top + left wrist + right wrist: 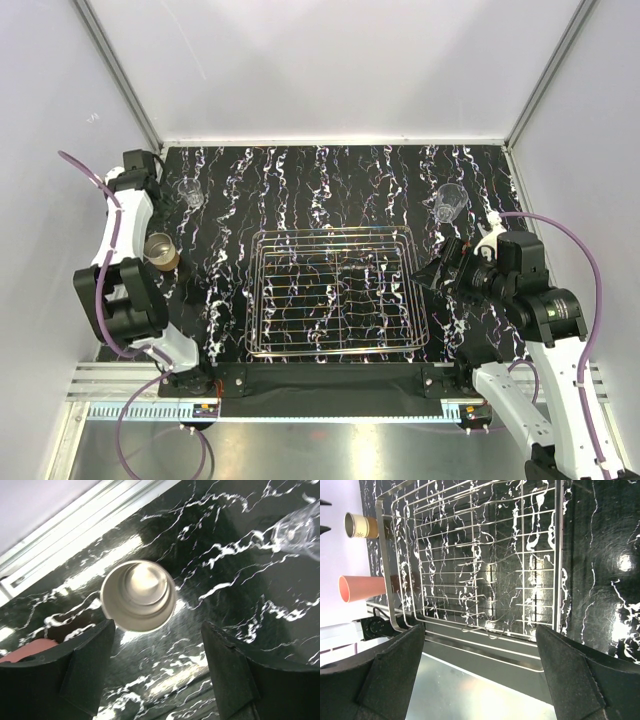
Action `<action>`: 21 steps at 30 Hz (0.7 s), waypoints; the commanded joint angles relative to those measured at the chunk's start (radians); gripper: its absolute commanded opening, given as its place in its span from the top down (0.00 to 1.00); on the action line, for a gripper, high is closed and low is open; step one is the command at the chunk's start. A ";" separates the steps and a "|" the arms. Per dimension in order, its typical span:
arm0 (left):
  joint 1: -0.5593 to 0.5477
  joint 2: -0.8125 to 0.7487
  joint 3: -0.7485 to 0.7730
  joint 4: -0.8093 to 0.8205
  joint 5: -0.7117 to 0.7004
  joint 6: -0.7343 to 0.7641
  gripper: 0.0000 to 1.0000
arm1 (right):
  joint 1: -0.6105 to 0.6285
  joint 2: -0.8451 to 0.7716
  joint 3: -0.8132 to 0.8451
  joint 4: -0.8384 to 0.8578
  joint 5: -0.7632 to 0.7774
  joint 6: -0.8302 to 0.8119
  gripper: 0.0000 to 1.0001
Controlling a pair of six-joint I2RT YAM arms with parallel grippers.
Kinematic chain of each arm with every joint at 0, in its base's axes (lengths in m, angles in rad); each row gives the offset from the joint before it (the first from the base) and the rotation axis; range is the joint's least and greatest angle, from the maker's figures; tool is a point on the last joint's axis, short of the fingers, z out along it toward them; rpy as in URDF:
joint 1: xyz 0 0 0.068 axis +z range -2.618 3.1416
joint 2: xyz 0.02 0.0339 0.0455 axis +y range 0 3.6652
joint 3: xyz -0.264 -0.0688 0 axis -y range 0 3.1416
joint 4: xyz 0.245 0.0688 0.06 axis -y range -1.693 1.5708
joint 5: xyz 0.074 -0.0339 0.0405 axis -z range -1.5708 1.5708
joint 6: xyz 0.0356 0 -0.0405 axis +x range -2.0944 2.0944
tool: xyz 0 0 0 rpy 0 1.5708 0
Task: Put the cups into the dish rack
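Along the left edge of the desk [230, 190] I see the cream cup with the brown band [160, 250] standing mouth up, beside my left arm [118, 225]. The left wrist camera looks straight down into it. The left hand [157, 629] is spread wide, its two fingers [90, 665] hold nothing, and the cup's rim shows just past the fingertips. A salmon-coloured cup [362, 587] stands on the near side of the cream one, toward the near-left corner; in the overhead view the arm hides it. Toward the far-left corner, beyond the cream cup and apart from it, is a clear glass [190, 193]. The dish rack [340, 350] lies in the middle of the desk, closer to the near edge than to the far one. Every cup I can see is on the desk outside its rim. A second clear glass [450, 200] sits toward the far-right corner, apart from the rack. On the near side of that glass, close beside the rack's right rim, my right hand [437, 268] points toward the rack. The right wrist camera shows it spread open with nothing between the fingers, and the rack's wire grid fills most of the view beyond them.
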 commanded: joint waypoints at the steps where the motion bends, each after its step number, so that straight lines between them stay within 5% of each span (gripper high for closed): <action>1: 0.005 0.012 0.003 0.090 -0.018 -0.047 0.24 | -0.002 0.008 0.009 0.021 -0.038 0.008 0.00; 12: 0.041 0.182 0.054 0.075 0.047 -0.112 0.27 | -0.002 -0.001 -0.003 0.040 -0.030 0.062 0.00; 20: 0.048 0.222 0.028 0.092 0.091 -0.125 0.48 | -0.003 0.057 -0.009 -0.025 0.083 0.080 0.00; 21: 0.048 0.223 0.029 0.090 0.093 -0.125 0.57 | -0.002 0.074 -0.005 -0.034 0.093 0.077 0.00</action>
